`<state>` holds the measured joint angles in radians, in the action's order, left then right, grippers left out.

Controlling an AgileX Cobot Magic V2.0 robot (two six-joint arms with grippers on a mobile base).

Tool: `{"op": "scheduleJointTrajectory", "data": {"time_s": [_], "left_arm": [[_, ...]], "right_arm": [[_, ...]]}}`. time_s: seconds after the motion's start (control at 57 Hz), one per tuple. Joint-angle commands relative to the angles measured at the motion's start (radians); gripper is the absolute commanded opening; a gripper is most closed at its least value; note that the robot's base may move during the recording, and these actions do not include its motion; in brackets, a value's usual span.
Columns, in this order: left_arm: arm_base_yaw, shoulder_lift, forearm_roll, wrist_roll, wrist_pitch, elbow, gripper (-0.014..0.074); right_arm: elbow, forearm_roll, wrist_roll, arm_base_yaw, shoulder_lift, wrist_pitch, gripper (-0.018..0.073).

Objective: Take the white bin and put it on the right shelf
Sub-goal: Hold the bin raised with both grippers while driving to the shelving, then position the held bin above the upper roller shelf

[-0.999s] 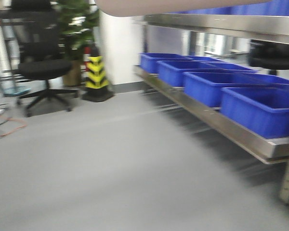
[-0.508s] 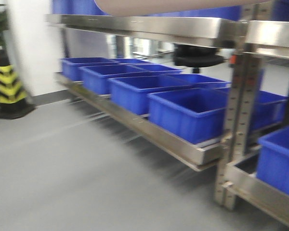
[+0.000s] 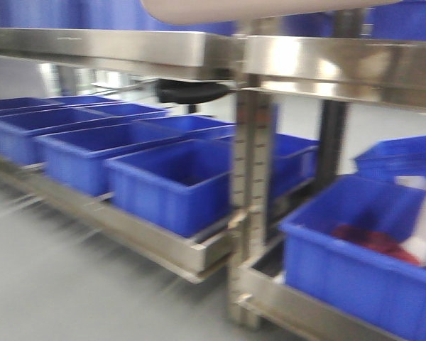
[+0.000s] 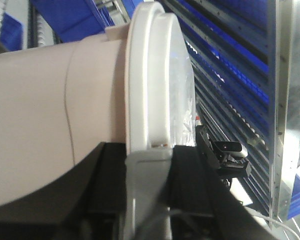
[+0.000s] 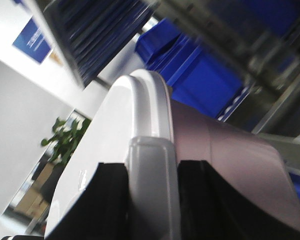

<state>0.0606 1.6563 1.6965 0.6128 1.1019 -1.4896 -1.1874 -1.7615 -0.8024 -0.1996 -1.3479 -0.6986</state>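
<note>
The white bin (image 3: pixel 248 8) is held up high; only its pale underside shows at the top edge of the front view. In the left wrist view my left gripper (image 4: pixel 149 165) is shut on a grey latch at the bin's lidded rim, with the beige tub wall (image 4: pixel 45 115) to the left. In the right wrist view my right gripper (image 5: pixel 152 175) is shut on the matching grey latch, white lid (image 5: pixel 110 130) to the left. The stainless-steel shelf (image 3: pixel 326 60) with its polished front rail and perforated upright (image 3: pixel 248 206) stands right ahead.
Several blue bins (image 3: pixel 170 181) line the lower steel shelf on the left. A blue bin (image 3: pixel 355 263) with red contents sits low in the right bay. Grey floor (image 3: pixel 50 284) lies at the lower left. A plant (image 5: pixel 65 140) shows behind in the right wrist view.
The front view has swung to the right: the chair, plant and striped cone have left the frame, and the shelf upright and right bay have come into view. The bin stays held.
</note>
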Motion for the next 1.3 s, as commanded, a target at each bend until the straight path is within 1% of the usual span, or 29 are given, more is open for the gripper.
{"op": "scheduleJointTrajectory", "data": {"time_s": [0.0, 1.28], "left_arm": [[0.032, -0.062, 0.087, 0.013, 0.226, -0.037, -0.0126], [0.032, -0.062, 0.087, 0.013, 0.224, -0.037, -0.0126]], "right_arm": [[-0.035, -0.061, 0.0, 0.023, 0.045, -0.118, 0.0062], [-0.035, -0.061, 0.0, 0.023, 0.045, -0.115, 0.0062]]}}
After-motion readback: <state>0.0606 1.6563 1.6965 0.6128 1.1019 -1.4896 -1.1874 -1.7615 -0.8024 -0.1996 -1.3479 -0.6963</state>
